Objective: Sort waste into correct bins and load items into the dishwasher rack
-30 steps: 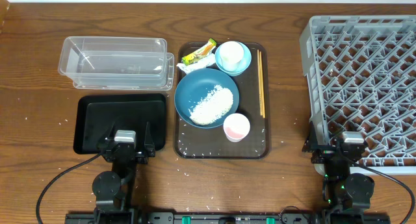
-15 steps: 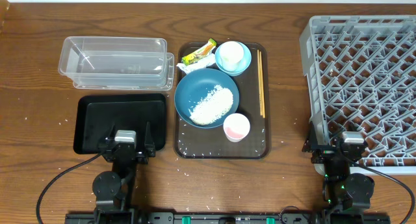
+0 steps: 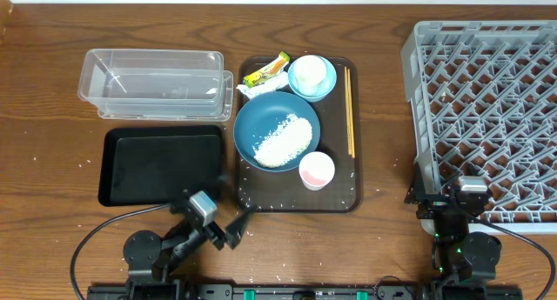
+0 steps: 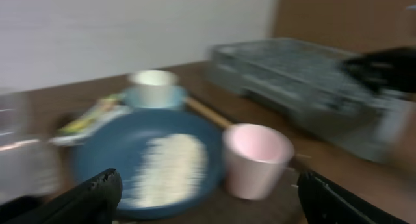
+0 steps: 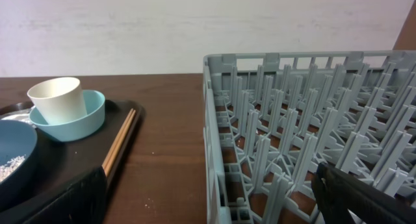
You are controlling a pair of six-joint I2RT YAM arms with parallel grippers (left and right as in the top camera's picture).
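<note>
Nearest, the left gripper (image 4: 208,183) hangs well above the table (image 3: 52,117), just near of the brown tray's (image 3: 344,183) near left corner. It is turned toward the far right, with its jaws spread wide and nothing between them. At the near right, the right gripper (image 5: 208,185) sits by the near left corner of the grey rack (image 3: 487,117), also spread wide and empty.

The black tray (image 3: 161,165) lies to the left of the brown tray, and nothing can be seen in it. On the brown tray, the pink cup (image 3: 317,170) stands upright nearest, with a few loose grains scattered along the near edge. Just beyond it, the dark blue dish (image 3: 257,117) holds a heap of rice (image 3: 283,142). The chopsticks (image 3: 350,113) lie along the tray's right side, pointing near to far.

At the tray's far end, the light blue bowl (image 3: 329,84) has a white cup (image 3: 311,72) standing in it. To its left are the paper scrap (image 3: 248,91) and the yellow-green wrapper (image 3: 267,70). The clear tub (image 3: 152,83) sits at the far left, beyond the black tray.
</note>
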